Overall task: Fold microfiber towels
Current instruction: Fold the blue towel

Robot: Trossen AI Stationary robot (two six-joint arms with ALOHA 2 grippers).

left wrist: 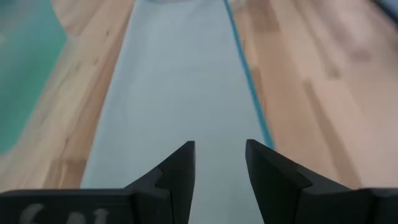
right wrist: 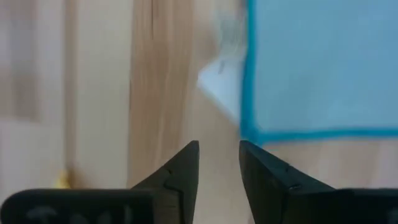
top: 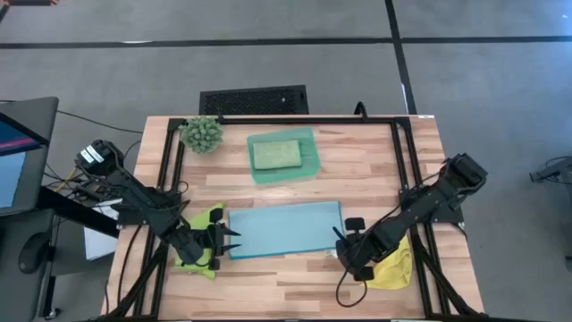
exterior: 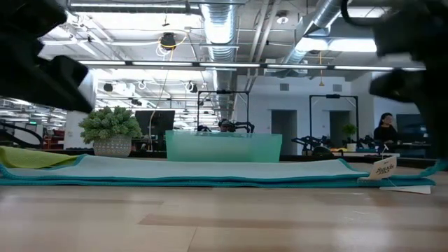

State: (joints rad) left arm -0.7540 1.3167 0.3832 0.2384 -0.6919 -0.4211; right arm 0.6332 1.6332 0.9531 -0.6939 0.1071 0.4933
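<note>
The light blue towel (top: 286,229) lies flat at the table's middle as a long rectangle, and it also shows in the low view (exterior: 210,170). My left gripper (top: 232,238) is open by a narrow gap, just over the towel's left end (left wrist: 180,93). My right gripper (top: 344,240) is open by a narrow gap over bare wood beside the towel's right near corner (right wrist: 311,74), where a white tag (right wrist: 217,81) sticks out. The lime green towel (top: 204,219) lies crumpled under my left arm. The yellow towel (top: 395,268) lies under my right arm. The pale sage towel (top: 276,154) lies folded in the teal tray (top: 311,161).
The spiky green plant ball (top: 202,133) stands at the far left, and the tray stands at the far middle. A black frame rail (top: 295,120) runs along the table's far edge and down both sides. Bare wood lies along the near edge (top: 286,286).
</note>
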